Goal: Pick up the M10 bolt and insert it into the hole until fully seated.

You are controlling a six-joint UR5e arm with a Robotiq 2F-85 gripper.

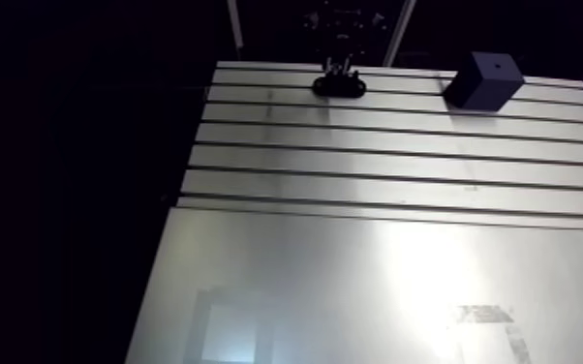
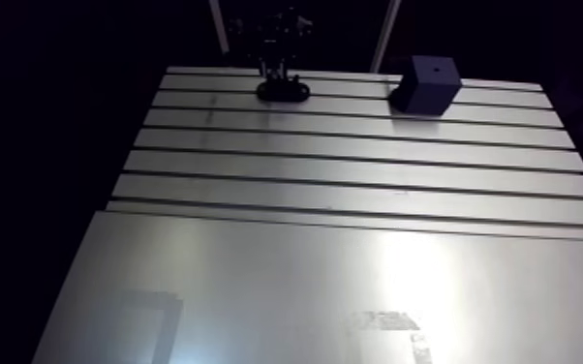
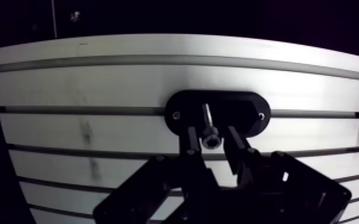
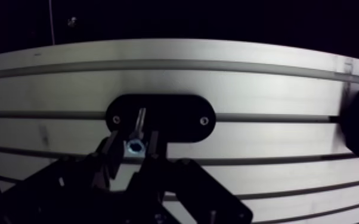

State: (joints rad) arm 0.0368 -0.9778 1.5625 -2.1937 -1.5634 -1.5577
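The slotted aluminium table [image 1: 353, 290] takes up most of the arm view. It is a brushed, pale metal slab with straight parallel grooves across its far half and a smooth, glossy plate nearer the camera.

At the far right of the grooved part sits a dark, matte cube-shaped block [image 1: 485, 79], turned slightly askew to the slots, with a small round hole [image 1: 486, 67] in its top face. Nothing is in that hole.

Well apart from the block, along the same far rows, lies a flat black oval holder [image 3: 241, 107]. It has rounded ends and a dull finish and lies over one groove.

The gripper [image 3: 211, 130] hangs directly over the holder. Its two black fingers [image 3: 191, 143] are apart, one on each side of the bolt's head, with a thin strip of dark holder showing on each side.

The M10 bolt [image 3: 210, 141] is on the holder, nearer one end of the oval than the other. It is bright steel with a smooth shank running away from the wrist camera, and its round head with a hexagonal socket faces the lens.

A small screw [image 3: 176, 115] sits at one end of the oval and another screw [image 3: 260, 117] at the other end.
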